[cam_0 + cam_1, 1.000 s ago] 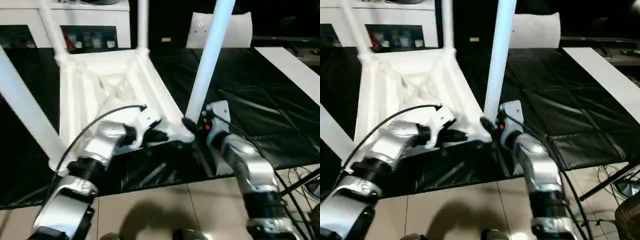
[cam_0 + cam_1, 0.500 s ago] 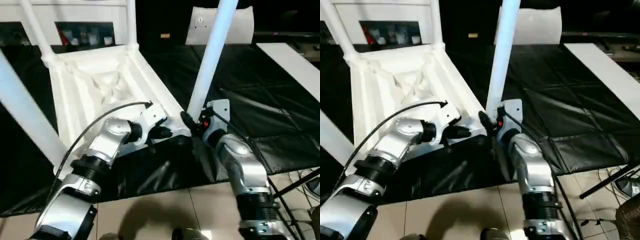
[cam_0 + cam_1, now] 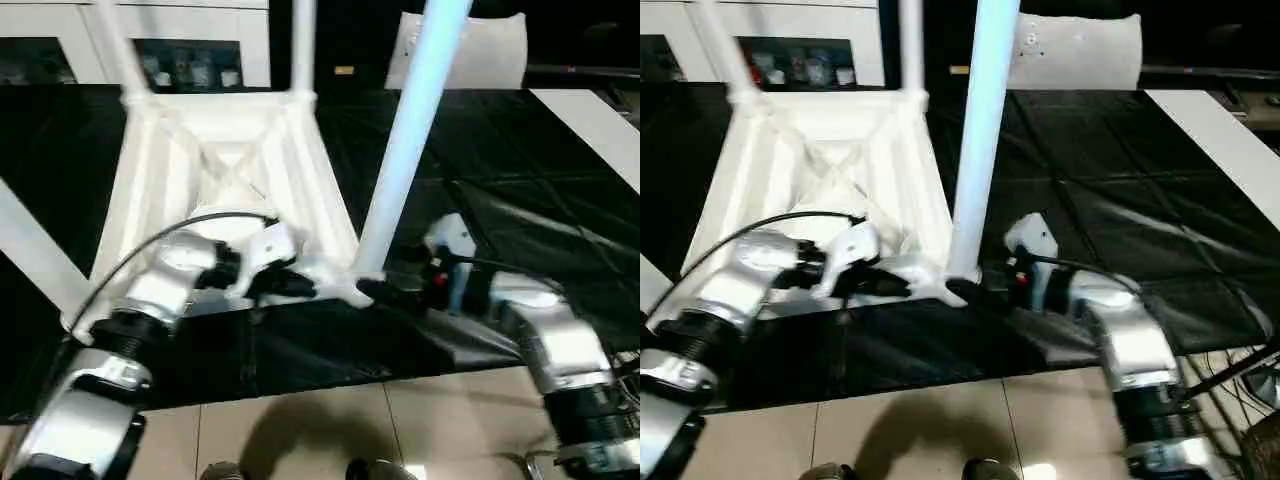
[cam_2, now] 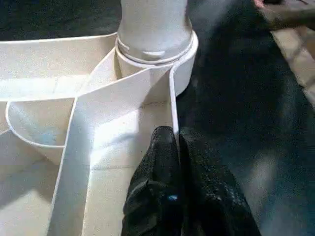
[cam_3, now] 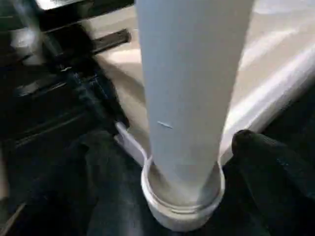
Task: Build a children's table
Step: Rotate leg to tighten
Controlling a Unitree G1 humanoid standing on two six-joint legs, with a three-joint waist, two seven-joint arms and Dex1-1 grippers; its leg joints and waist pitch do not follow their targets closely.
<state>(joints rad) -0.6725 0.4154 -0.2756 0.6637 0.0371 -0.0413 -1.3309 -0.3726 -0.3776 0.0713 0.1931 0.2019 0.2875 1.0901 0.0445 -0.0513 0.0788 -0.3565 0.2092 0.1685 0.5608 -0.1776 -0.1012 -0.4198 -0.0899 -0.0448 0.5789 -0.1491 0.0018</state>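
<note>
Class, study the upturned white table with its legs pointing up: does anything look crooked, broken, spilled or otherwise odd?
Nothing stands out. The tabletop lies underside up on the black cloth, and the nearest leg sits seated in its corner socket. No cracks or spills show.

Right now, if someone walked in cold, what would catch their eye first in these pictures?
Probably the upturned white tabletop on the black-covered bench, its ribbed underside up and legs rising from its corners. The nearest leg stands tall in the near right corner socket. Just below, the left pincer is clamped on the tabletop's near edge wall, while the right pincer sits at that leg's foot.
</note>
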